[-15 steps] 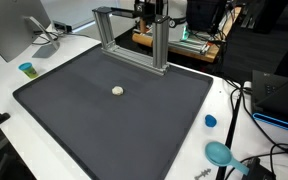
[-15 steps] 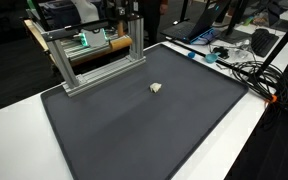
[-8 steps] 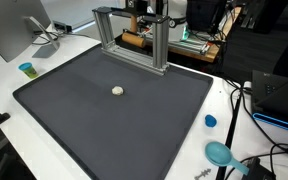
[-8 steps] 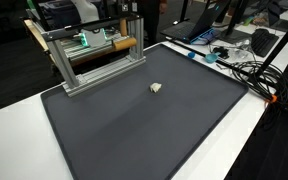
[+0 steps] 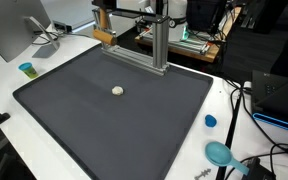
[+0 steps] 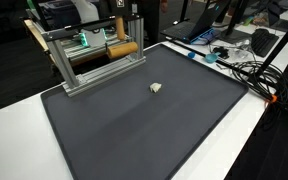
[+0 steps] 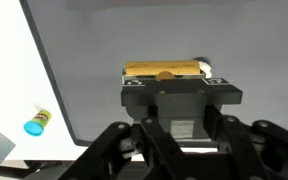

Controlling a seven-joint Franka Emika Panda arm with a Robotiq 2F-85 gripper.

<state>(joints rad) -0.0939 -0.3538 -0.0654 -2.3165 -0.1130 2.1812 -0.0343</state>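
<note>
My gripper point(image 5: 104, 27) is shut on a wooden bar point(image 5: 104, 37) fixed to a black block and holds it in the air in front of the aluminium frame point(image 5: 160, 45). In an exterior view the bar point(image 6: 122, 48) hangs in front of the frame point(image 6: 64, 62), with the gripper point(image 6: 121, 36) above it. In the wrist view the gripper point(image 7: 174, 125) clasps the black block, and the bar point(image 7: 164, 71) shows beyond it. A small white lump point(image 5: 118, 90) lies on the dark mat point(image 5: 104, 125), apart from the gripper; it also shows in the exterior view point(image 6: 156, 87).
A yellow-green tub with a blue lid point(image 5: 26, 69) stands on the white table beside the mat and shows in the wrist view point(image 7: 34, 125). A blue cap point(image 5: 211, 121) and a teal scoop point(image 5: 220, 153) lie off the mat. A monitor point(image 5: 9, 30) and cables point(image 6: 239, 65) border the table.
The gripper has carried the wooden bar forward from behind the frame to in front of it. The white lump has not moved.
</note>
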